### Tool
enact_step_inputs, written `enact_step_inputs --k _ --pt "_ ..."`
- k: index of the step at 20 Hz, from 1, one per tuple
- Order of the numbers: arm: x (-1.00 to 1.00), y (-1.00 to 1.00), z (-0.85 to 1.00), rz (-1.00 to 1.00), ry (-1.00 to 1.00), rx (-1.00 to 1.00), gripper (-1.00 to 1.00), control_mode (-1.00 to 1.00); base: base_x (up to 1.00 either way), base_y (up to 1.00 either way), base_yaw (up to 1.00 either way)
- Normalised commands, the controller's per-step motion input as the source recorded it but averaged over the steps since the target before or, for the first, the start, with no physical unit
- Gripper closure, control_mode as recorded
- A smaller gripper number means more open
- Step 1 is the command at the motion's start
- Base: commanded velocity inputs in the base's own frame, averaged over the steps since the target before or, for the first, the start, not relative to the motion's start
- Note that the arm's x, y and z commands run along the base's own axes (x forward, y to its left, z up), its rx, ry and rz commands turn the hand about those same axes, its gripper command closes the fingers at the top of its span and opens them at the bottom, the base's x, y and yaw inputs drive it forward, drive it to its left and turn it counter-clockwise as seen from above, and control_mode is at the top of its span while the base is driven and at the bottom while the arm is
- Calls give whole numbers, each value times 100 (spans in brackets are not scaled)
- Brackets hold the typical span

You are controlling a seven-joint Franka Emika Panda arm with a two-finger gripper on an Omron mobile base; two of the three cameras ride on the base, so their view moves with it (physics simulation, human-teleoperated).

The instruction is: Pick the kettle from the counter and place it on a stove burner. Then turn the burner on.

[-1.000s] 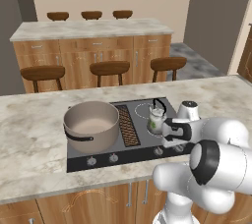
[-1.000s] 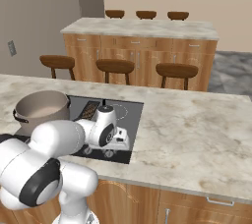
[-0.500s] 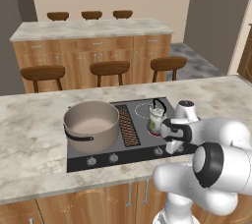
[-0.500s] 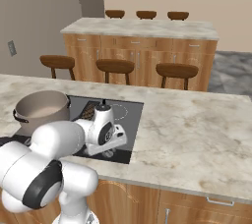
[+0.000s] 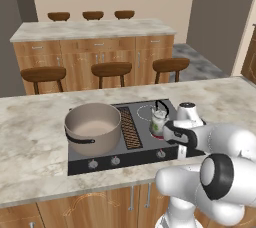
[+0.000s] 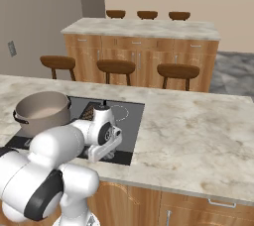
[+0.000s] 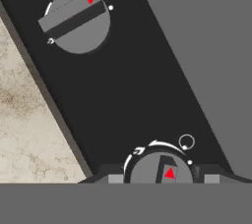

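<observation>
Your small pale greenish kettle (image 5: pixel 159 121) already sits on the dark cooktop burner; it looks light and rigid. The tool (image 7: pixel 161 180) straddles a stiff grey round knob (image 7: pixel 161 170), jaws part-open; pinch its raised bar

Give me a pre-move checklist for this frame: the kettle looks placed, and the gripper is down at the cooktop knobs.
1. kettle upright on a right-hand burner of the cooktop: ok.
2. Kettle free of the gripper: ok.
3. Fingers straddle the near knob: ok.
4. Fingers clamped on that knob: cannot tell.
5. That knob matches the kettle's burner: cannot tell.
6. pot clear of the arm's side: ok.
</observation>
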Motion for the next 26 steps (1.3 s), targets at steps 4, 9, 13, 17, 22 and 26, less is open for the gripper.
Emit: enact_step_inputs --k 4,9,13,17,22,26 --pt "-70 -8 0 16 -10 0 100 -100 0 0 0" --pt "-20 -4 0 2 -4 0 100 -100 0 0 0" --pt "-7 0 8 0 -8 0 -100 -100 0 0 0" --pt "-3 0 75 0 -23 0 -100 -100 0 0 0" --pt "-10 -2 100 0 -29 2 -100 -100 0 0 0" --pt "-2 -1 100 0 -22 1 -100 -100 0 0 0"
